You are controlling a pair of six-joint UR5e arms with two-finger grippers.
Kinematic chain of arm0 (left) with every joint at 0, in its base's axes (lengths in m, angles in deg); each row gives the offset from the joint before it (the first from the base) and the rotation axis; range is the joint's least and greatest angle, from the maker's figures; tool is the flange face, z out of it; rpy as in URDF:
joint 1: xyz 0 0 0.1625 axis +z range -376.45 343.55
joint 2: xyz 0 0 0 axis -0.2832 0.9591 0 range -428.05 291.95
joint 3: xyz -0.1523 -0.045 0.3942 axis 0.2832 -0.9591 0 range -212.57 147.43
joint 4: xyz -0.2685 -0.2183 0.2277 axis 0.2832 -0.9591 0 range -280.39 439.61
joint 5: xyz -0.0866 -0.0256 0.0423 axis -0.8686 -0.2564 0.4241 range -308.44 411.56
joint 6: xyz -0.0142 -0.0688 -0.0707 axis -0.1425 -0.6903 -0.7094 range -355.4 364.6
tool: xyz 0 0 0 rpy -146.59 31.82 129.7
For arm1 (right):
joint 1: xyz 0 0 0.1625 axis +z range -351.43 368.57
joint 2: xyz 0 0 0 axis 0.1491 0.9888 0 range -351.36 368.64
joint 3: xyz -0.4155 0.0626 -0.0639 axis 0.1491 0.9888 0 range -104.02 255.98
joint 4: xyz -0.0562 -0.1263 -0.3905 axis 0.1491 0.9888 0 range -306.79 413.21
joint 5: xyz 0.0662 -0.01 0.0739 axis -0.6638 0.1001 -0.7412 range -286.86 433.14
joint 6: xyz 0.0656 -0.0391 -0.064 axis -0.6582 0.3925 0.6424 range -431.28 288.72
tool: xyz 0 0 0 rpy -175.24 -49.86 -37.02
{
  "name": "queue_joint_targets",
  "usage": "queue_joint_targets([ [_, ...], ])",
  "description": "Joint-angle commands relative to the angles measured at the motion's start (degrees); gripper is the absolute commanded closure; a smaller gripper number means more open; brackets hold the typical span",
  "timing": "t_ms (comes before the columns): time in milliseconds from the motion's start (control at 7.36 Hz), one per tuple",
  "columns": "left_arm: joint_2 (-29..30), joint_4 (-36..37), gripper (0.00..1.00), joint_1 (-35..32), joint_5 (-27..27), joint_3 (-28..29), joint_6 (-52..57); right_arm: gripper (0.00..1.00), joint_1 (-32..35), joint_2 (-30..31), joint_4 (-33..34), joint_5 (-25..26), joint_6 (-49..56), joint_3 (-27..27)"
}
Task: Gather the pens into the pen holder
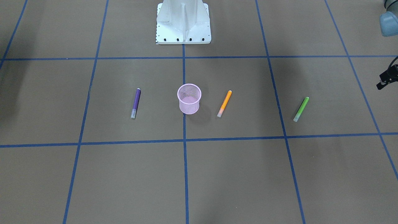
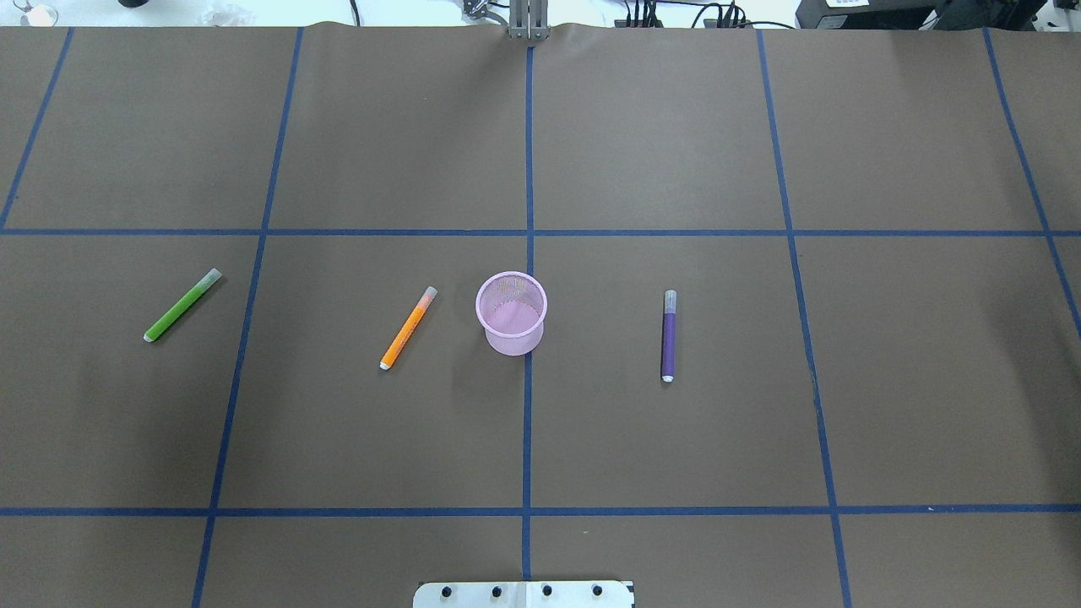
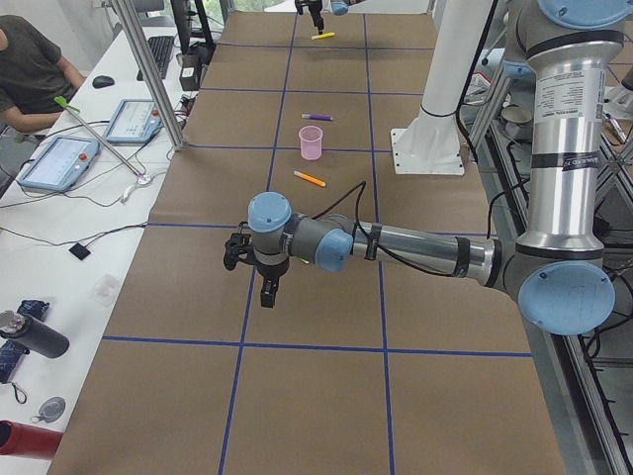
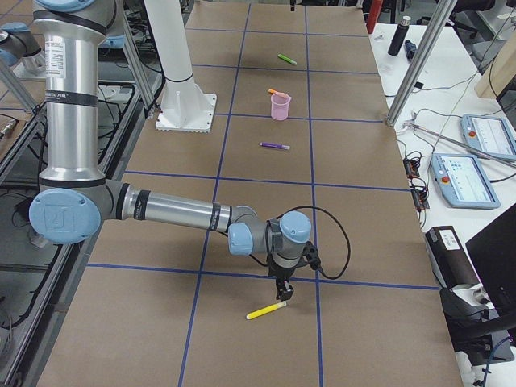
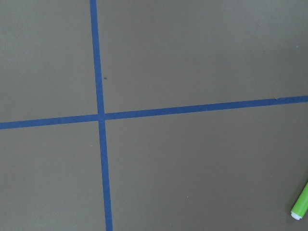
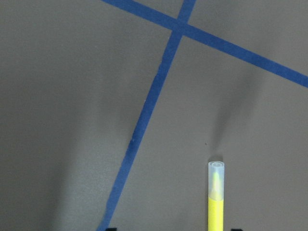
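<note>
Green pen [image 5: 300,206] mostly past view's edge

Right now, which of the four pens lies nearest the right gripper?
The yellow pen: it lies just below the right gripper, while the purple pen, orange pen and green pen lie far off by the pen holder.

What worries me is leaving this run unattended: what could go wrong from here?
In the right wrist view the yellow pen lies off-centre between the fingertips of the right pincer, near one; closing might roll it away rather than grip it.
The pen holder looks small and light; a pen lowered at a slant might tip it.
The green pen shows only at the left wrist view's edge; a descent from here would likely miss it.
</note>
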Motion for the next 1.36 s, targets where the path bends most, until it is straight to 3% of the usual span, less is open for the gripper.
queue_joint_targets([
  [0,-0.74,-0.22,0.00,0.19,0.16,-0.06,0.02,0.18,0.60,0.34,-4.93,-3.74,-0.93,3.78],
  [272,0.39,-0.83,0.01,0.62,-0.02,-0.06,0.11,0.18,1.30,1.49,-5.11,-5.95,-1.90,3.88],
  [680,-0.30,0.04,0.01,0.72,-0.45,-0.05,0.11,0.19,1.74,0.79,-5.11,-5.44,-1.82,4.93],
  [816,-0.48,0.92,0.01,0.63,-5.16,0.12,-0.15,0.20,2.18,-0.26,-5.11,-5.44,-1.82,6.41],
  [1223,-0.84,0.66,0.00,0.63,-5.03,0.47,-0.06,0.20,2.27,-0.97,-5.11,-5.26,-1.82,8.26],
])
